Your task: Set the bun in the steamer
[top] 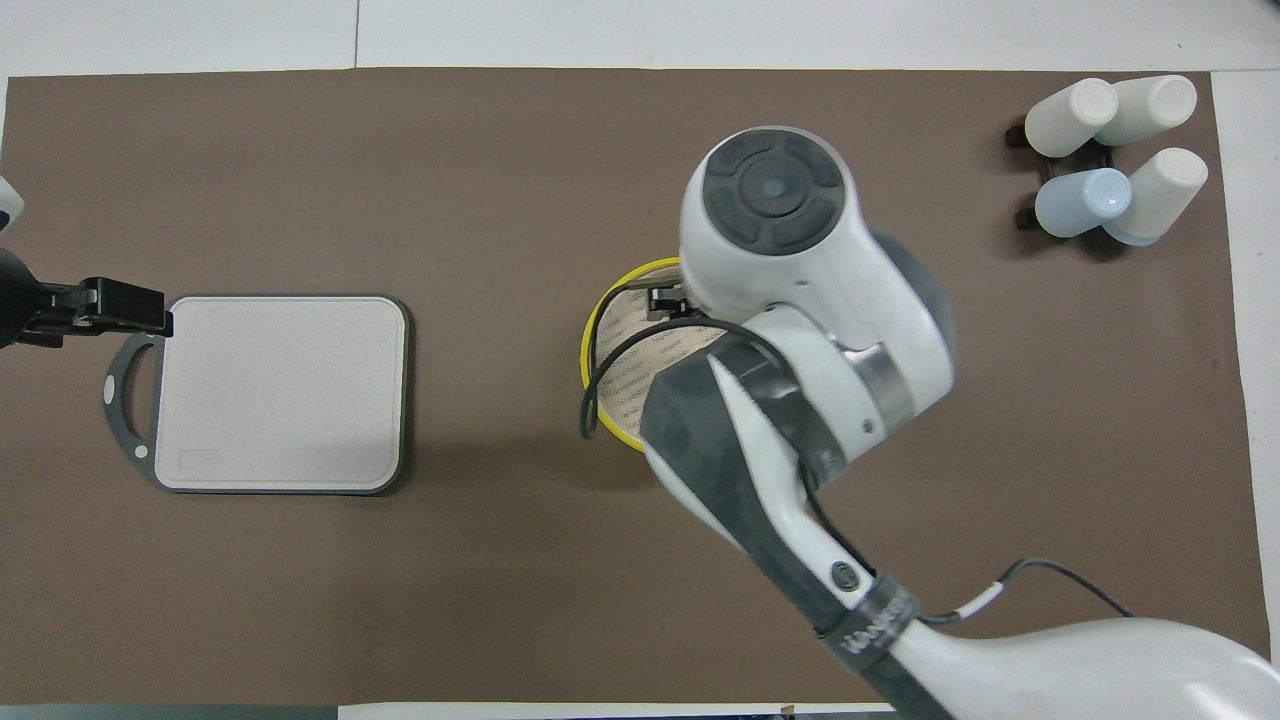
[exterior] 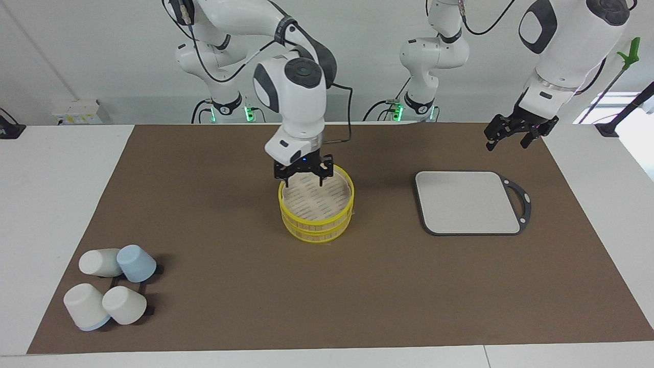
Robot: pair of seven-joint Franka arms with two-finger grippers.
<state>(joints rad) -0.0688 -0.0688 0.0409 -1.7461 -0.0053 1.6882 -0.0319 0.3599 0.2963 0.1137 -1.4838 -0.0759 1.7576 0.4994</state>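
Observation:
The steamer (exterior: 317,221) is a round bamboo basket with yellow rims, standing mid-table with no lid on it. My right gripper (exterior: 303,180) is open, its fingers hanging above the steamer. Nothing shows between the fingers. The printed liner that I can see in the steamer is bare. The bun does not show in either view. In the overhead view the right arm covers most of the steamer (top: 600,330). My left gripper (exterior: 511,138) waits open in the air near the board's handle.
A grey rectangular board (exterior: 467,202) with a dark handle lies toward the left arm's end, also in the overhead view (top: 280,390). Several upturned white and blue cups (exterior: 110,286) stand on a dark rack at the right arm's end, farther from the robots.

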